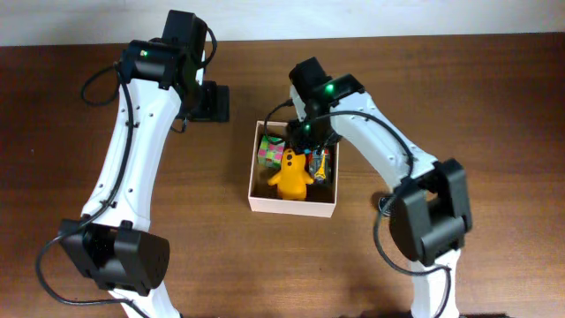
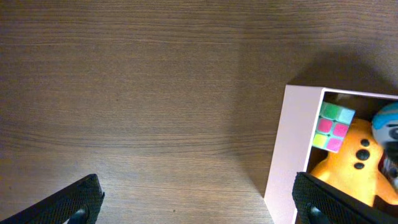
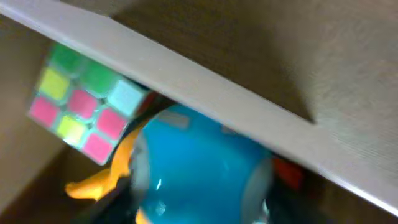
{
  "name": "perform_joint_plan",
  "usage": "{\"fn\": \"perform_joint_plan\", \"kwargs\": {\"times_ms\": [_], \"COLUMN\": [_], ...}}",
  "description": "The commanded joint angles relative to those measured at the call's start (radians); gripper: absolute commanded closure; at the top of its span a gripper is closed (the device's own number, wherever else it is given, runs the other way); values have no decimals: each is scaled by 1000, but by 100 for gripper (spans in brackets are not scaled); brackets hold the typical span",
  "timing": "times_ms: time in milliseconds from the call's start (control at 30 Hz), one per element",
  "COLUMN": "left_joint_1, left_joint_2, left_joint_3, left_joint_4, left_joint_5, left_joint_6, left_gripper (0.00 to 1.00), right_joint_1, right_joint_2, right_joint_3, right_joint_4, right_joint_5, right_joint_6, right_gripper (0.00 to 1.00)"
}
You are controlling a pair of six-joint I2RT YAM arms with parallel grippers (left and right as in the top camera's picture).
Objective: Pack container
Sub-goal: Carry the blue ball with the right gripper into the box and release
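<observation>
The container [image 1: 291, 207] is a square white-walled box at the table's middle; it also shows in the left wrist view [image 2: 289, 149] and the right wrist view [image 3: 205, 74]. Inside lie a colourful puzzle cube [image 1: 270, 150] [image 2: 334, 126] [image 3: 84, 102] and a yellow duck-like toy [image 1: 290, 179] [image 2: 357, 165]. My right gripper [image 1: 311, 141] [image 3: 199, 199] is down in the box's far part, half open at a blue toy [image 3: 199, 162] [image 2: 387, 121]. My left gripper [image 1: 210, 102] [image 2: 199, 205] is open and empty over bare table, just behind and left of the box.
A small red and multi-coloured item [image 1: 322, 166] [image 3: 287, 173] lies in the box's right side under the right arm. The table [image 1: 494, 106] is dark brown wood. The left arm's base stands at the front left, the right arm's at the front right.
</observation>
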Motion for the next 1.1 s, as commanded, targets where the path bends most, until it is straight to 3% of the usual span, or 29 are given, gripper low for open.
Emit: {"fn": "perform_joint_plan", "kwargs": {"times_ms": [0, 433, 500, 600, 700, 800, 1067], "left_joint_1": [2, 2, 2, 2, 2, 2, 2], "left_joint_2": [-12, -12, -12, -12, -12, -12, -12], "left_joint_3": [8, 8, 8, 8, 8, 8, 8], "left_joint_4": [-1, -1, -1, -1, -1, -1, -1], "left_joint_5": [-4, -4, -4, -4, -4, -4, -4], "left_joint_6": [-2, -2, -2, -2, -2, -2, -2], "left_gripper": [1, 1, 1, 1, 1, 1, 1], "right_joint_1": [5, 5, 5, 6, 6, 7, 9], "right_joint_2": [46, -185, -195, -183, -150, -109, -13], "right_joint_3": [-1, 40, 40, 28, 8, -8, -37], "right_joint_4": [5, 4, 2, 6, 5, 11, 22], "right_joint_5": [5, 9, 9, 9, 8, 5, 5], "right_joint_6": [3, 2, 3, 6, 38, 40, 40], "right_gripper": [37, 28, 38, 73, 88, 94, 96]}}
